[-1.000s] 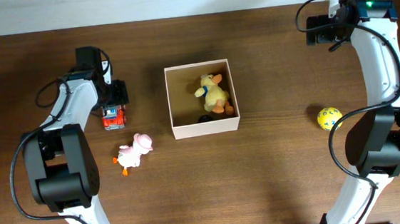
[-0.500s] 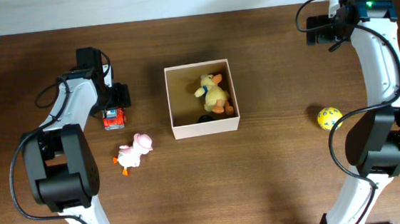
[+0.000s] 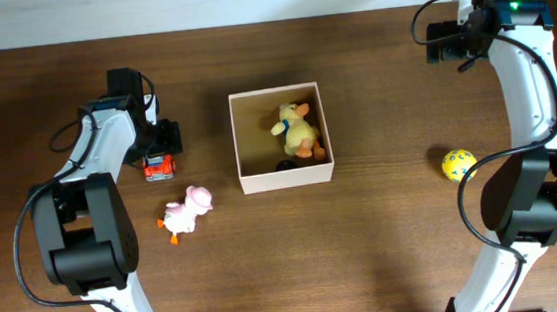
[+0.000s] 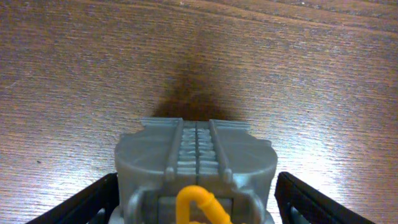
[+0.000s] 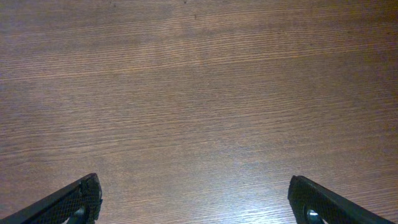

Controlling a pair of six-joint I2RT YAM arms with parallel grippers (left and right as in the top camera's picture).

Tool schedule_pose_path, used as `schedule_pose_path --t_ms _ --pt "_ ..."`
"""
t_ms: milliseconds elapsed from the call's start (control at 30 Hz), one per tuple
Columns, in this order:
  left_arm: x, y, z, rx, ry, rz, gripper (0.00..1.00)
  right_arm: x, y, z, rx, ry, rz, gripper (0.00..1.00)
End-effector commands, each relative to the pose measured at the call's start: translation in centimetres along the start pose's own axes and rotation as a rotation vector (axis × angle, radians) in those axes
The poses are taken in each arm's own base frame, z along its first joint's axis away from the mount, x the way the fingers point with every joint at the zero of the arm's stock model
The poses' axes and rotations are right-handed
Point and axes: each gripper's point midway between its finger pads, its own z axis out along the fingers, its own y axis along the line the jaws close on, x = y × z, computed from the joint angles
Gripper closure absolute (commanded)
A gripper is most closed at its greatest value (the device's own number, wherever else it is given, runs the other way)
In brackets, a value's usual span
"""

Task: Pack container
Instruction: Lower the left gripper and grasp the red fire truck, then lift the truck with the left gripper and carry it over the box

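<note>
Left gripper (image 4: 196, 186) straddles the toy truck (image 4: 196, 149) (jaws apart, seemingly not touching).

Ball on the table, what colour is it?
The ball is yellow with darker spots, best seen in the overhead view.

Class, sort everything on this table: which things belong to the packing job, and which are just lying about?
Job in hand: container; yellow duck packed inside; toy truck, left claw open astride it.
Lying about, untouched, probably next to pack: pink-and-white duck; yellow ball.
</note>
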Motion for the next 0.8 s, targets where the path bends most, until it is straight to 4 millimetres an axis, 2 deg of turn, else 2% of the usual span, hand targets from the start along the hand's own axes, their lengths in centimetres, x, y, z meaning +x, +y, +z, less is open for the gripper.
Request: schedule_pose_path --t_ms 0,233,400,533,667,767 --pt "-0.2 -0.1 0.4 0.013 0.007 -0.006 0.19 -0.5 -0.2 -0.2 0.012 -0.012 0.005 0.01" --pt "0.1 -0.1 1.1 0.012 0.022 -0.006 0.19 -0.5 -0.2 -0.2 0.012 -0.012 0.004 0.01" --pt "0.0 0.0 1.1 0.004 0.017 -0.006 0.25 -0.5 -0.2 -0.2 0.012 -0.012 0.004 0.01" --pt "-0.2 0.1 1.1 0.001 0.009 -0.006 0.36 -0.5 -0.2 -0.2 0.012 -0.012 0.004 0.01" --pt "-0.9 0.1 0.9 0.003 -0.013 -0.005 0.39 -0.5 -0.2 -0.2 0.012 -0.012 0.004 0.01" --pt "-2.3 0.4 0.1 -0.019 -0.051 -0.007 0.41 -0.5 -0.2 -0.2 0.012 -0.012 0.004 0.01"
